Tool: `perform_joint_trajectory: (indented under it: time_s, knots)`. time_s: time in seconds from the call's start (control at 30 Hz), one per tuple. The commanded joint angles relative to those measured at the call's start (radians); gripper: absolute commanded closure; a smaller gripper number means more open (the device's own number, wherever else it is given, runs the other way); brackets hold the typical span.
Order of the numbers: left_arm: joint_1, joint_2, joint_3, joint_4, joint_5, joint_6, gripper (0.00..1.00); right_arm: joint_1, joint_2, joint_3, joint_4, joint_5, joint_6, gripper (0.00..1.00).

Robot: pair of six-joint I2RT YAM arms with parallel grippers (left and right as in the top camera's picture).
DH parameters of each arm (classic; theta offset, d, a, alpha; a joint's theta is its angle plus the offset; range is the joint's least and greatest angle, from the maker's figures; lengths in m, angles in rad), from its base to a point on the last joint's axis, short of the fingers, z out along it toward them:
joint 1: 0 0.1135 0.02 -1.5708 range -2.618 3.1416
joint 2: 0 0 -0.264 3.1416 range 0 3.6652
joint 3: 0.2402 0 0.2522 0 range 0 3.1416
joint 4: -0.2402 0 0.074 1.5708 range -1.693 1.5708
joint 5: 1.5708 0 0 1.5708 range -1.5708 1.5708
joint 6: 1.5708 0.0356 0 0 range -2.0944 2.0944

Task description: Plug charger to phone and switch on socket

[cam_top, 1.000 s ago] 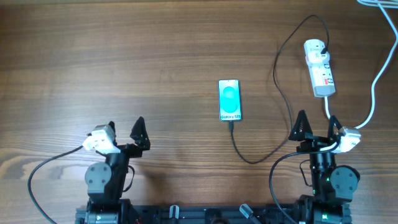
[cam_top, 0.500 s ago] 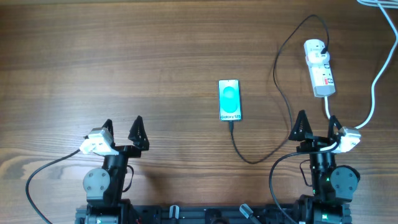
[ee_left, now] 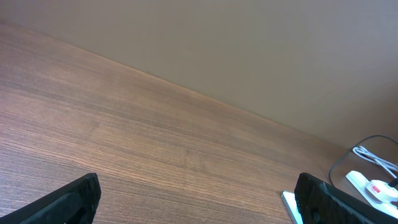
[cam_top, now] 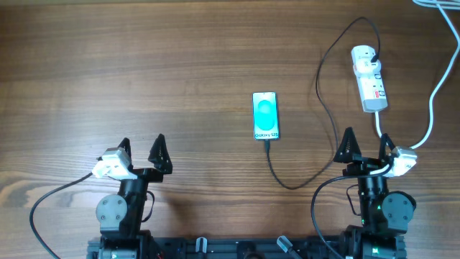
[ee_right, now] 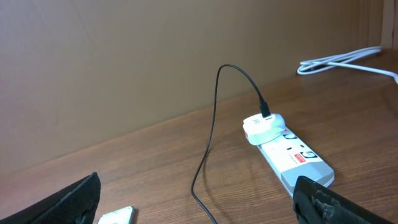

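The phone point(cam_top: 265, 116) lies face up mid-table, its teal screen lit. The charger point(cam_top: 325, 108), a thin black cable, meets the phone's near edge, loops toward me, then climbs to a white adapter point(ee_right: 264, 127) plugged into the socket point(cam_top: 369, 79) at the far right. I cannot tell whether the tip is seated in the phone. My left gripper point(cam_top: 141, 150) stands open near the front left, empty. Just short of the socket, my right gripper point(cam_top: 366, 144) is open and also empty. The right wrist view shows the socket point(ee_right: 292, 155), the charger cable point(ee_right: 208, 149) and a phone corner point(ee_right: 115, 217).
A thicker white power cord point(cam_top: 435, 108) runs from the socket's near end along the right edge to the far right corner. In the left wrist view a brown wall point(ee_left: 249, 50) rises behind the table's far edge.
My left gripper rose slightly and turned a little, then stopped. The right arm, phone, charger and socket have not moved.
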Motion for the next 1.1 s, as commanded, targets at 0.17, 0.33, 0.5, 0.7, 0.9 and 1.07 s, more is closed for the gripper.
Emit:
perform_joint_trajectory:
  time_s: [0.17, 0.33, 0.5, 0.7, 0.9, 1.07]
  knots:
    - [0.008, -0.007, -0.008, -0.007, -0.06, 0.01, 0.0, 0.0, -0.014, -0.003, 0.005, 0.018, -0.019, 0.0]
    - [0.008, -0.007, -0.008, -0.006, -0.073, 0.149, 0.0, 0.0, -0.014, -0.003, 0.005, 0.018, -0.019, 0.0]
    - [0.008, -0.007, -0.008, -0.006, -0.073, 0.171, 0.0, 0.0, -0.014, -0.003, 0.005, 0.018, -0.019, 0.0]
    - [0.008, -0.007, -0.008, -0.006, -0.073, 0.171, 0.0, 0.0, -0.015, -0.003, 0.005, 0.018, -0.019, 0.0]
    - [0.008, -0.007, -0.008, -0.006, -0.073, 0.171, 0.01, 0.063, -0.015, -0.003, 0.005, 0.018, -0.019, 0.0]
    - [0.008, -0.007, -0.008, -0.006, -0.073, 0.171, 0.0, 0.129, -0.015, -0.003, -0.001, 0.051, -0.08, 0.0]
